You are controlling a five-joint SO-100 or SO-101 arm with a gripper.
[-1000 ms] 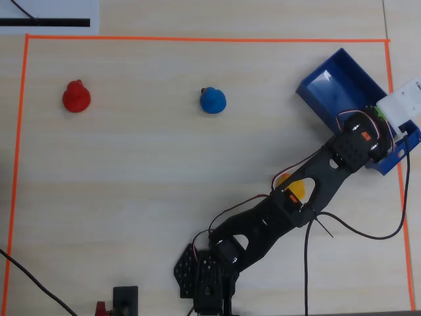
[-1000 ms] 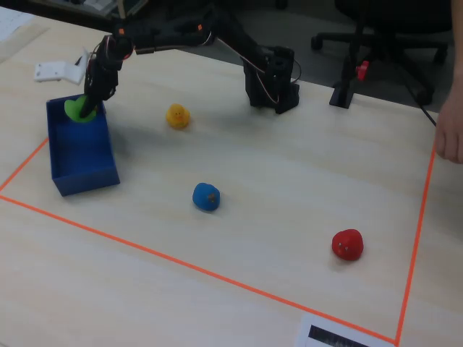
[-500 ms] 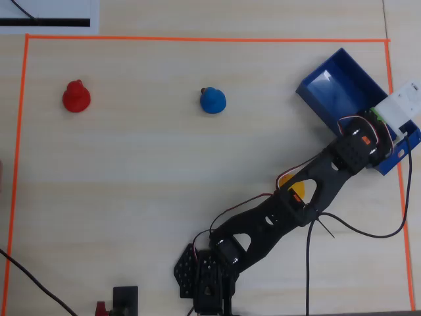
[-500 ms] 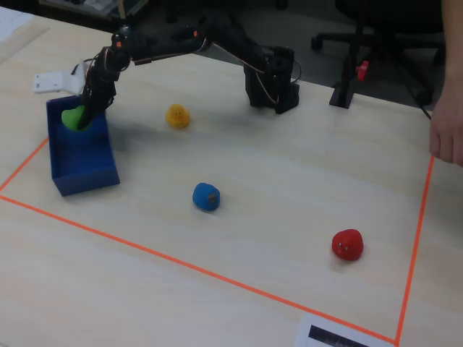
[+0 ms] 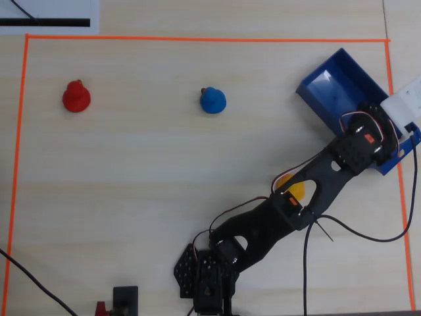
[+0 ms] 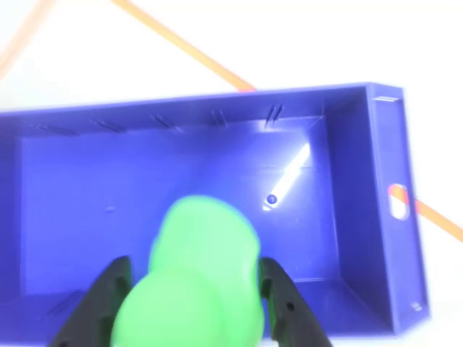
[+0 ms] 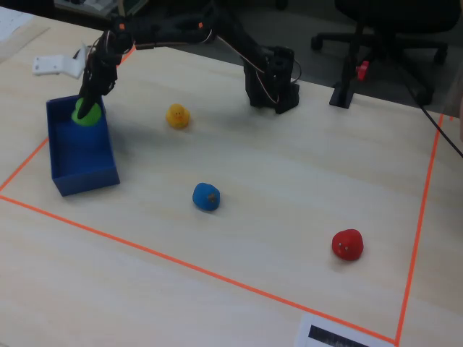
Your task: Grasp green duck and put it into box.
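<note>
Green duck [image 6: 195, 282] sits pinched between the gripper's [image 7: 87, 110] two black fingers [image 6: 98, 303], held over the blue box's [image 6: 362, 217] open inside. In the overhead view, the box [image 5: 325, 89] lies at the worktop's top right corner, by the orange tape [image 5: 197, 39].

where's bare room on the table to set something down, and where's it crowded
Bare wood lies between the red duck and blue duck, and below both toward the orange tape border in the overhead view. It is crowded at the right: the gripper holds the lime-green duck over the blue open-topped box, with the yellow duck nearby.
</note>
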